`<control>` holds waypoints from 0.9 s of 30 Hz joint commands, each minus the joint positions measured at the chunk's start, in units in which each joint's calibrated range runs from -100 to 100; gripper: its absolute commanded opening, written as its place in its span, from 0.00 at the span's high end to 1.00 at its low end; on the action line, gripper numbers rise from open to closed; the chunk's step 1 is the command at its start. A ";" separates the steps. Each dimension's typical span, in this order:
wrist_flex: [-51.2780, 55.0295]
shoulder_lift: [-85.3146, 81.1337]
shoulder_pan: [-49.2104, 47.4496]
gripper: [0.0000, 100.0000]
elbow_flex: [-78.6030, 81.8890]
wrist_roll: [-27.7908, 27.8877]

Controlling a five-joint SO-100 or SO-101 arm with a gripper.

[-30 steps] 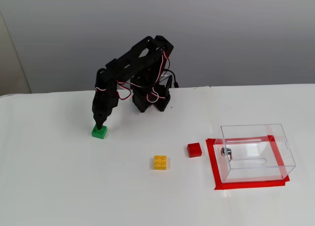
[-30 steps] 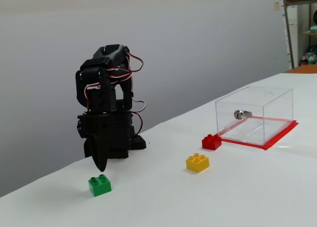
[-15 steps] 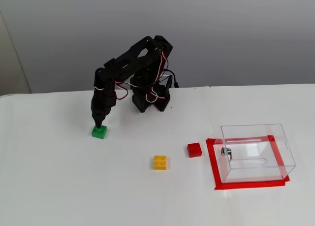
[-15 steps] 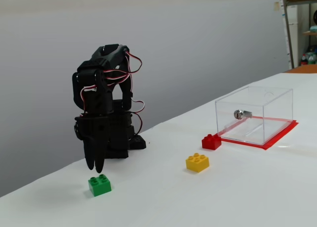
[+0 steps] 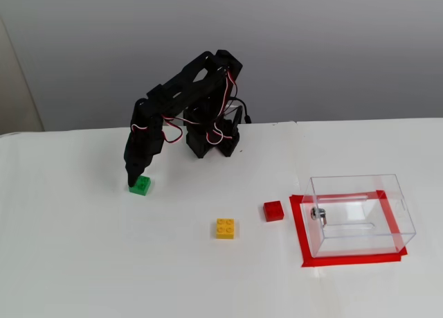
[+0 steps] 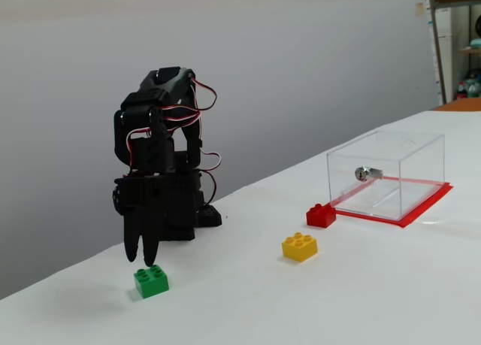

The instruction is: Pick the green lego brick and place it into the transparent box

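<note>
Our gripper [image 6: 140, 259] hovers over the green lego brick [image 6: 151, 280], fingers slightly parted, holding nothing | brick on table, well apart from the transparent box [image 5: 360, 214] | risk: off-centre descent nudges the brick aside

Arm [image 6: 161, 119] folded over, jaws pointing down, slightly parted.

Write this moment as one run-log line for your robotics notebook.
phase: approach | gripper: open, over green lego brick, no grasp | transparent box: empty | yellow brick, red brick: on table
</note>
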 commanded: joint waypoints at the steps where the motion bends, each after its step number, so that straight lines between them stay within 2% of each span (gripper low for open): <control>1: -0.47 2.04 -1.11 0.73 -1.48 -0.23; 8: -4.21 8.15 -0.96 0.73 -2.11 -0.23; 23: -4.38 11.12 -1.03 0.74 -1.11 -0.28; 27: -4.29 11.12 -1.26 0.88 -1.11 -0.23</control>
